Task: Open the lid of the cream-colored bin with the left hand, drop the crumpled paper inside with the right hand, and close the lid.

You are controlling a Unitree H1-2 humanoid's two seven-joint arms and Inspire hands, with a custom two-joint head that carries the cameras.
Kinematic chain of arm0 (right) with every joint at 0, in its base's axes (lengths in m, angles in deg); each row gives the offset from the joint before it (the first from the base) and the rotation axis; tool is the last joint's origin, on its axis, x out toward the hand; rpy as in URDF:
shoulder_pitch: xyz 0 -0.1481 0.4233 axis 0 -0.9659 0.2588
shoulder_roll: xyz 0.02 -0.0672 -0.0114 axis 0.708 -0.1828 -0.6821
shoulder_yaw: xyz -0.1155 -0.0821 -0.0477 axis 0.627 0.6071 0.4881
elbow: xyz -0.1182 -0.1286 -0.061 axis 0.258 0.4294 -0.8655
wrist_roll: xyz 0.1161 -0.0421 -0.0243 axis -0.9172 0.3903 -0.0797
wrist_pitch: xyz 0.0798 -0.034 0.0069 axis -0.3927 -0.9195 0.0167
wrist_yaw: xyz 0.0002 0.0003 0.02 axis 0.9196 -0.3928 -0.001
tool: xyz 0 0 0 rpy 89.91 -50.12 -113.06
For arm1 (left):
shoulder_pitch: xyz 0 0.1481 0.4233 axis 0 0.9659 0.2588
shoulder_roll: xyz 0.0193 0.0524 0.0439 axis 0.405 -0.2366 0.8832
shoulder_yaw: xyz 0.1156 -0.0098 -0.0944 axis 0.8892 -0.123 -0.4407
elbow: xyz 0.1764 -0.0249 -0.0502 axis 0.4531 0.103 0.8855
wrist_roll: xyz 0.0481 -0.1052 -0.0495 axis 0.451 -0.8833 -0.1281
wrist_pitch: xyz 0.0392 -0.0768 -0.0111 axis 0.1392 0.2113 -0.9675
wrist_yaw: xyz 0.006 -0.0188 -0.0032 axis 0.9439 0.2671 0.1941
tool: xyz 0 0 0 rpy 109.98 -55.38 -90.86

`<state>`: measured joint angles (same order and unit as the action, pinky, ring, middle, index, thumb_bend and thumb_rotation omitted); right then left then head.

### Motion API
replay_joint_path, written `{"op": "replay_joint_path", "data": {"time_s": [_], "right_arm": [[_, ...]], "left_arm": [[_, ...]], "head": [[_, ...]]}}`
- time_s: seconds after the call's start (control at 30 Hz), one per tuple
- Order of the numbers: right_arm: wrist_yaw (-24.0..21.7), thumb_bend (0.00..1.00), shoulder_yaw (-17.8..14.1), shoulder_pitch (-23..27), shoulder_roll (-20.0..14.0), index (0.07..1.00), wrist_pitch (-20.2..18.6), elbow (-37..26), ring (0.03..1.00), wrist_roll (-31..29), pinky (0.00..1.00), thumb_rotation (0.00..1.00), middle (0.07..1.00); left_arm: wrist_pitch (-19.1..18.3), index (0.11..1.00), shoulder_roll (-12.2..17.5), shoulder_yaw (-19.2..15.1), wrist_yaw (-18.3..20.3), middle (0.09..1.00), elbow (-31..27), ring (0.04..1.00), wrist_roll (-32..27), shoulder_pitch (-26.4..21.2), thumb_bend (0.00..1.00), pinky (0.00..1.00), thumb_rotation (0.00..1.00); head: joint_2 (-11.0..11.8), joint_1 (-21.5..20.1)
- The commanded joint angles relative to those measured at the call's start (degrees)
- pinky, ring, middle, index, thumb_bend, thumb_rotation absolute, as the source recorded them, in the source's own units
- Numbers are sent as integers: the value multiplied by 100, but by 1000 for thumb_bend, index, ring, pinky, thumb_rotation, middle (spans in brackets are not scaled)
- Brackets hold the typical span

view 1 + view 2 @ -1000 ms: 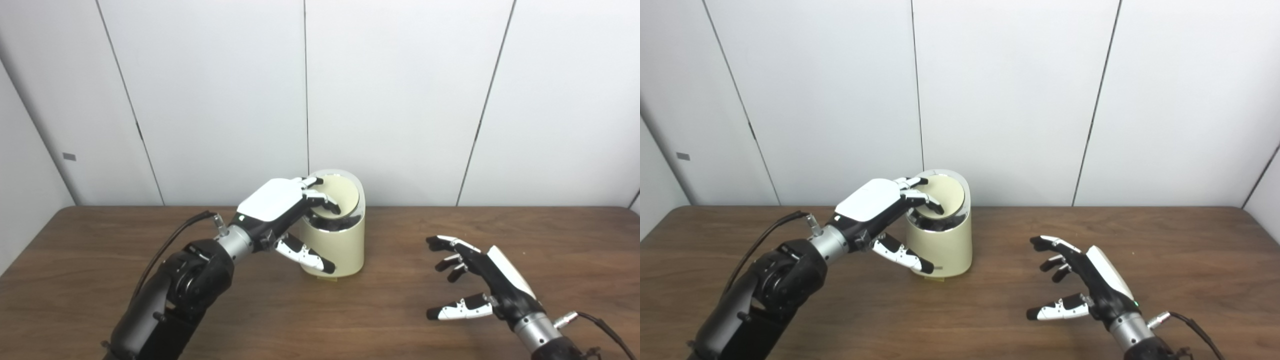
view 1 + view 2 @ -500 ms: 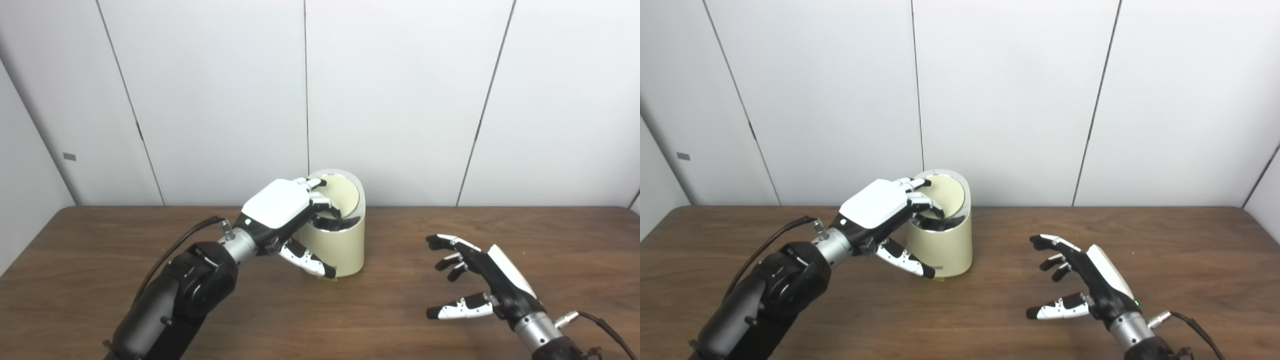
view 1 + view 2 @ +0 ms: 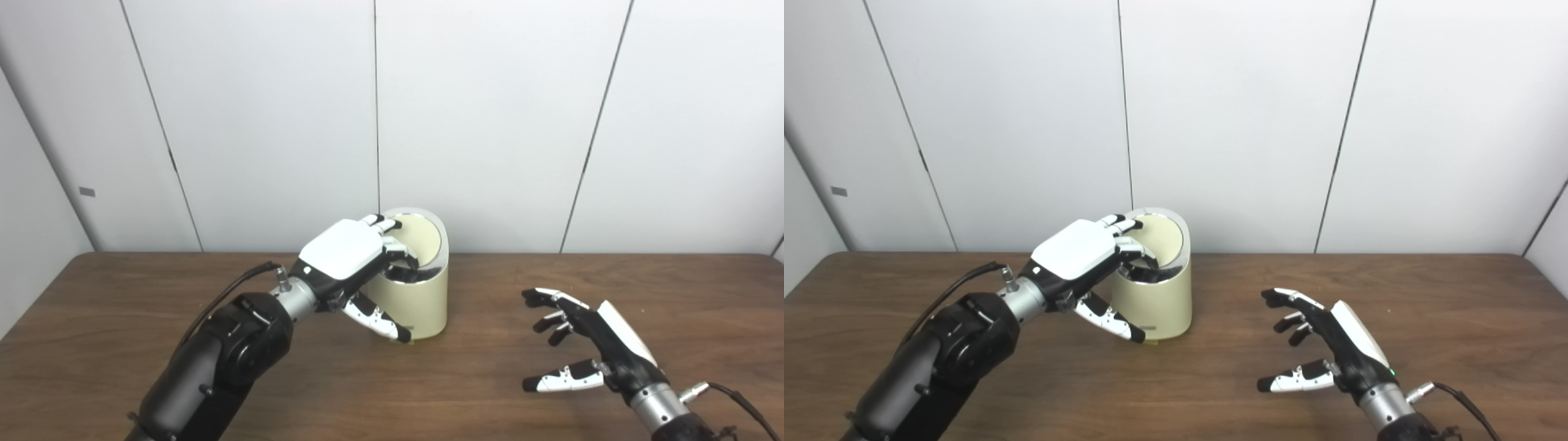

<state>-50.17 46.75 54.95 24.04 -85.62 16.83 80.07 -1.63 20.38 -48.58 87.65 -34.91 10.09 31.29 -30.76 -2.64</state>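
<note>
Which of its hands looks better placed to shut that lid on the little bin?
The left hand, probably. Its fingers already rest on the tilted lid of the cream-colored bin, while the right hand hangs open and empty off to the side, above the table.

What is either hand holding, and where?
The right hand holds nothing. The left hand has its fingers on the bin lid's front edge.

Two side-by-side head cameras look down and forward over the same table (image 3: 122,343), slightly offset.

Bright, even light; slightly soft
</note>
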Motion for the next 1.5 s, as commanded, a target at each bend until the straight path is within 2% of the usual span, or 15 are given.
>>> {"op": "replay_joint_path", "data": {"time_s": [0.0, 0.13, 0.27, 0.47, 0.63, 0.8, 1.03, 1.1, 1.3, 1.47], "right_arm": [[120, 791, -62, 134, -60, 805, 118, -163, 642, -30, 504, 68, 794], [136, 783, -66, 132, -59, 807, 99, -178, 645, 2, 501, 78, 801], [153, 781, -80, 127, -60, 803, 108, -191, 644, 9, 508, 76, 800], [166, 769, -91, 125, -42, 800, 103, -183, 639, -1, 497, 76, 802], [188, 755, -83, 114, -29, 799, 80, -205, 645, 54, 504, 74, 802], [217, 756, -97, 123, -25, 798, 85, -187, 643, 63, 497, 68, 801], [223, 751, -94, 130, -46, 798, 125, -150, 640, 52, 494, 60, 801], [229, 752, -97, 129, -38, 796, 126, -144, 643, 42, 498, 61, 802], [256, 757, -105, 129, -35, 795, 154, -116, 642, 37, 506, 58, 799], [256, 758, -110, 133, -41, 795, 172, -87, 643, 18, 503, 35, 802]], "left_arm": [[-138, 768, 20, 48, 237, 773, 154, 962, -41, -161, 1000, 998, 519], [-284, 758, -22, 10, 405, 769, 193, 965, -305, -160, 1000, 996, 522], [-447, 741, -6, 50, 572, 760, 178, 962, -416, -182, 1000, 994, 581], [-602, 730, 16, 84, 699, 745, 162, 927, -593, -201, 1000, 1000, 591], [-605, 726, 50, 90, 688, 747, 170, 934, -719, -185, 1000, 1000, 600], [-564, 741, 46, 29, 535, 751, 64, 938, -770, -136, 997, 1000, 567], [-404, 767, -82, -199, -134, 769, 53, 951, -813, -38, 942, 995, 514], [-252, 770, -128, -274, -440, 767, 110, 943, -828, 8, 933, 977, 498], [69, 812, -292, -566, -1268, 793, 224, 961, -813, 165, 882, 979, 512], [137, 844, -413, -773, -1780, 822, 253, 981, -774, 281, 836, 966, 525]], "head": [[-8, 0], [-31, -6], [-41, 12], [-37, 14], [-31, 13], [-16, 12], [-4, 23], [5, 29], [13, 35], [24, 46]]}}
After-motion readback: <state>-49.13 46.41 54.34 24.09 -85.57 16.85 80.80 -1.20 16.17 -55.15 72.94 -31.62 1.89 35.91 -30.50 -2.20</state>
